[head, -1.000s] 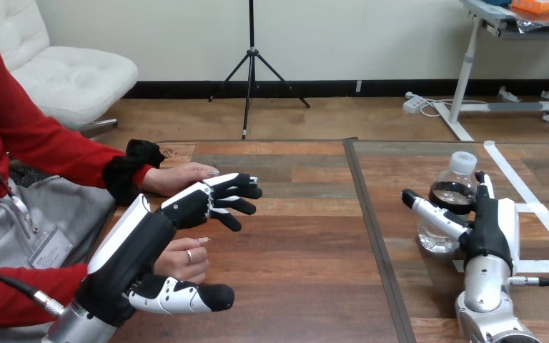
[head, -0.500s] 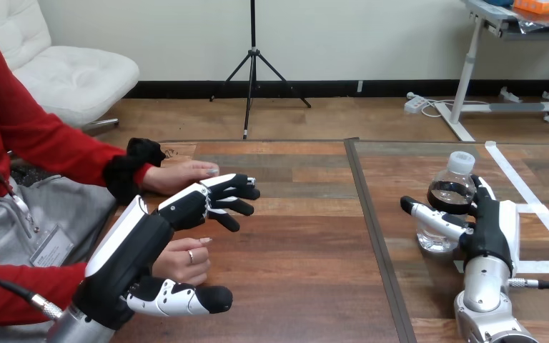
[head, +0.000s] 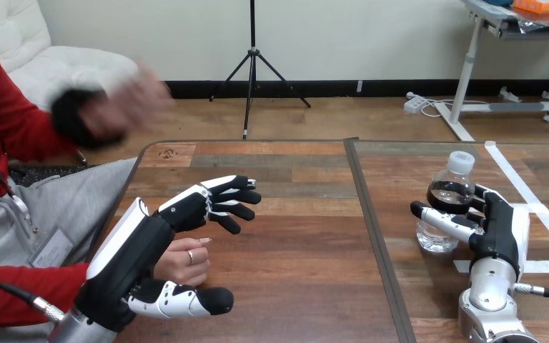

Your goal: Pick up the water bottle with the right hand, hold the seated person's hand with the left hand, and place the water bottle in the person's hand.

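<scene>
**Item:** clear plastic water bottle (head: 449,193) with a white cap. It stands upright, long axis vertical, on the right half of the brown wooden table (head: 300,236), just left of the white tape lines (head: 522,187).

**Right hand** (head: 499,230): directly right of the water bottle. The thumb lies across its lower front and the fingers curl round its far side, closing on it (the base appears to rest on the table, so not yet lifted).

**Left hand** (head: 186,209): fingers slightly bent and spread. It hangs over the person's hand at the view's lower left (head: 184,261), which rests loosely curled on the table. No grasp is visible.

**Person's other hand** (head: 125,100): raised off the table at upper left, blurred.

**Key relation:** the receiving hand lies well left of the water bottle, beyond the dark seam (head: 370,214) in the tabletop. The left hand is far nearer to it.

**Obstructions:** the boards between look bare. By judgement, the left hand's own palm partly covers the target, and the raised hand could drop into the path.
</scene>
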Tool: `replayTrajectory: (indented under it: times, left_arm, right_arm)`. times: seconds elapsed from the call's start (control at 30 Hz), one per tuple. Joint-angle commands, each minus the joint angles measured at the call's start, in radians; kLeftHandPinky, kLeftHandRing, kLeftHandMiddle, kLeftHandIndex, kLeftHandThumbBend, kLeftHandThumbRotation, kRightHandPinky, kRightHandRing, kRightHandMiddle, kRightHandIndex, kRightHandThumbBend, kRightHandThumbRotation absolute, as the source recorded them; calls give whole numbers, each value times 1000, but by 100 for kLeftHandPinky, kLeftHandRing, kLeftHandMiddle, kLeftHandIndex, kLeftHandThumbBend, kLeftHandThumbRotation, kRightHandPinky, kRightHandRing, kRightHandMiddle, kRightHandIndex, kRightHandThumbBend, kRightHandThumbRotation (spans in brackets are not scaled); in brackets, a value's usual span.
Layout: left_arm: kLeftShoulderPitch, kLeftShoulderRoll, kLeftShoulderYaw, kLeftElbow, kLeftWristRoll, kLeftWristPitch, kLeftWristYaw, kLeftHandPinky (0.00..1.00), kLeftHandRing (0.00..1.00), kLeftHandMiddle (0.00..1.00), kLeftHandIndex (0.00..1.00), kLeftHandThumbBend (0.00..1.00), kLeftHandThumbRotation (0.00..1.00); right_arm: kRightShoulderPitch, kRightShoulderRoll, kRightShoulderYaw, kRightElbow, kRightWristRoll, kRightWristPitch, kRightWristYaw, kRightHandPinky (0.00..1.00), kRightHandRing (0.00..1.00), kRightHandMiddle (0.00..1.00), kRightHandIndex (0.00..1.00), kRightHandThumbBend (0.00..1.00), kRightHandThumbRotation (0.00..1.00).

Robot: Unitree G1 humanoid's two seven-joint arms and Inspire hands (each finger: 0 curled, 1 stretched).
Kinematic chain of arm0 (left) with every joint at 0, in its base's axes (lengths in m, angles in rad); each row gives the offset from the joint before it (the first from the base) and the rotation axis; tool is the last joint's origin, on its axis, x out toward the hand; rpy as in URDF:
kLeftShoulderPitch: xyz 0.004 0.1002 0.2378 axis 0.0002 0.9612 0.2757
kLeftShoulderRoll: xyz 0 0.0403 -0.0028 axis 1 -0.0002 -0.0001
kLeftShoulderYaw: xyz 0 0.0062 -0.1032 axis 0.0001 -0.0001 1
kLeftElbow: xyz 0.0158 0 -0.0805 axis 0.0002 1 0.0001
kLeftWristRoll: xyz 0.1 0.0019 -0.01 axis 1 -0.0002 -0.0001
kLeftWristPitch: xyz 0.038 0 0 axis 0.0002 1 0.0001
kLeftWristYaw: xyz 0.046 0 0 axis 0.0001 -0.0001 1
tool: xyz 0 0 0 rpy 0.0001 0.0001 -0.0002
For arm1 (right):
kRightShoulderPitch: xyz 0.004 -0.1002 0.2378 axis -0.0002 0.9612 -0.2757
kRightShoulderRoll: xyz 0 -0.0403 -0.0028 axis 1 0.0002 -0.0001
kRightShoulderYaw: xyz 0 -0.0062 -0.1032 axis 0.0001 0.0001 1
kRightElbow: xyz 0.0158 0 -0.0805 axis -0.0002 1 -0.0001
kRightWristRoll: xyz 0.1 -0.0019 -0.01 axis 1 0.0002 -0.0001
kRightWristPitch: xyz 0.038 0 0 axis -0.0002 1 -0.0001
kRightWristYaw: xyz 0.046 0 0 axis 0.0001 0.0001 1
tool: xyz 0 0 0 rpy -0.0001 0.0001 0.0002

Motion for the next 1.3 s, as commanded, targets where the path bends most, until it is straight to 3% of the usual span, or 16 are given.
replayTrajectory:
  times: [0.0, 0.3, 0.63, 1.2, 1.27]
  left_arm:
    - [-38, -10, 7, -18, -30, -25, 4, 60, 71, 77, 81, 100, 66]
    - [-45, -16, 9, 3, -26, -41, 5, 60, 71, 77, 81, 100, 66]
    - [-47, -16, 9, 4, -22, -36, 8, 60, 71, 77, 80, 100, 66]
    - [-64, -28, 17, 38, -7, -58, 25, 58, 69, 76, 81, 99, 65]
    - [-61, -26, 17, 32, -3, -39, 28, 58, 69, 76, 81, 99, 64]
  right_arm:
    - [-95, 8, -3, -8, -5, -25, -12, 47, 52, 55, 55, 90, 0]
    - [-93, 9, -19, -8, 10, -22, -17, 41, 46, 51, 50, 87, 0]
    - [-80, 9, -33, -17, 19, -54, -6, 36, 42, 48, 47, 83, 0]
    - [-64, -2, -22, -22, 8, -83, -5, 41, 45, 48, 46, 81, 0]
    - [-58, -5, -14, -26, 0, -96, -7, 41, 45, 48, 46, 81, 0]
